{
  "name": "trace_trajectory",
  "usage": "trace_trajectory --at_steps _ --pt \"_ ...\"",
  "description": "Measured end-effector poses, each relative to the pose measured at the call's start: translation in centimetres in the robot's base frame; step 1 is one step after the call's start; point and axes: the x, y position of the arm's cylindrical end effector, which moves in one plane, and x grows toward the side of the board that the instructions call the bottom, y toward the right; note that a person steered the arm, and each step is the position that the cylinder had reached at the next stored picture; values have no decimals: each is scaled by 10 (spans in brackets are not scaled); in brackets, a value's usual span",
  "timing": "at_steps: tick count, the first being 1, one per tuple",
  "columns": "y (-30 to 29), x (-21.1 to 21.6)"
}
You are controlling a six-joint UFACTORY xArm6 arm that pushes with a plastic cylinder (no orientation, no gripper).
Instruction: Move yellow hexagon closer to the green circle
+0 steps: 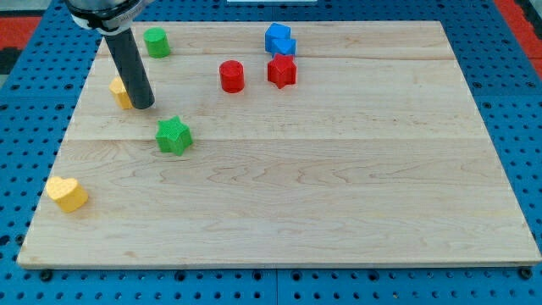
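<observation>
So the yellow hexagon (120, 91) is sitting near the view's left edge of the wooden desk (339, 195), up in the top-left part, and it's partly hidden behind the dark rod. My tip (142, 107) is planted right against the hexagon's right-hand side, touching it or as good as, just on the lower right of the block. There's no pincer on this rig, only the rod, so nothing to report about it being spread or pressed together.

The green circle (156, 41) is above the hexagon, a little toward the view's right, close to the desk's top edge. The two are near each other but clearly apart, with the rod's shaft running up between them toward the view's top-left corner.

Other stuff on the desk: a green star (174, 135) just below and right of my tip, not touching it. A yellow heart (66, 193) sits way down at the view's bottom left. Up top around the middle there's a red cylinder (231, 76), a red star (282, 71) just beside it on the right, and a blue block (279, 39) (shape hard to call) right above the red star, practically touching it
</observation>
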Motion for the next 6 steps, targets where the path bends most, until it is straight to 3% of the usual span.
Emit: trace_trajectory --at_steps 1,2,3,4,5,6 --pt "1 61" --pt "-66 37" --pt "-45 -8" --pt "-6 -18" --pt "36 -64" --pt "88 -78"
